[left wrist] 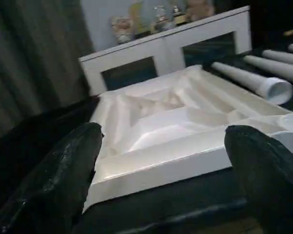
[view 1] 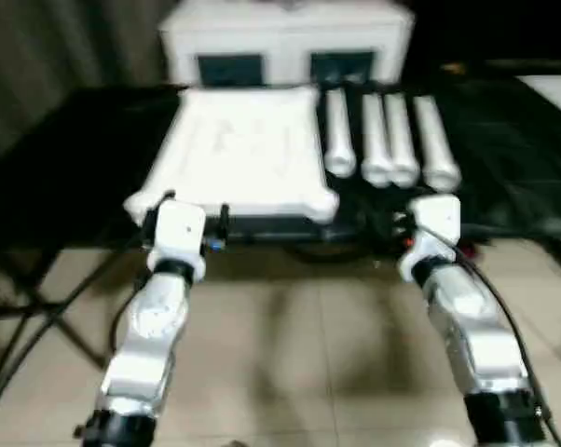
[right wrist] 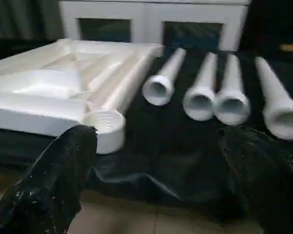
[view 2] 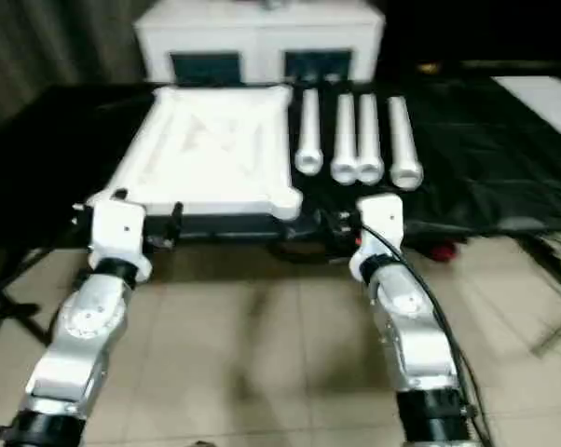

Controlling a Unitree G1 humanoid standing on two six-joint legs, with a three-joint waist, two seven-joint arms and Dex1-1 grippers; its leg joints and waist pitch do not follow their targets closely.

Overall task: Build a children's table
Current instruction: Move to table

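A black-draped tabletop (view 1: pixel 85 177) is carrying everything, with a white cabinet with dark glass doors (view 1: pixel 285 42) sitting behind. The white square plastic table top (view 1: pixel 239 154) is lying ribs-up ahead of your left gripper (left wrist: pixel 161 161). Four white tapered tube legs (right wrist: pixel 200 90) are lying side by side, open ends facing your right gripper (right wrist: pixel 156 161) (the nearer arm). Both sets of jaws are hanging spread and empty, short of the tabletop's near edge.

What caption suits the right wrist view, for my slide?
Open right gripper facing four table legs beside the upturned tabletop.
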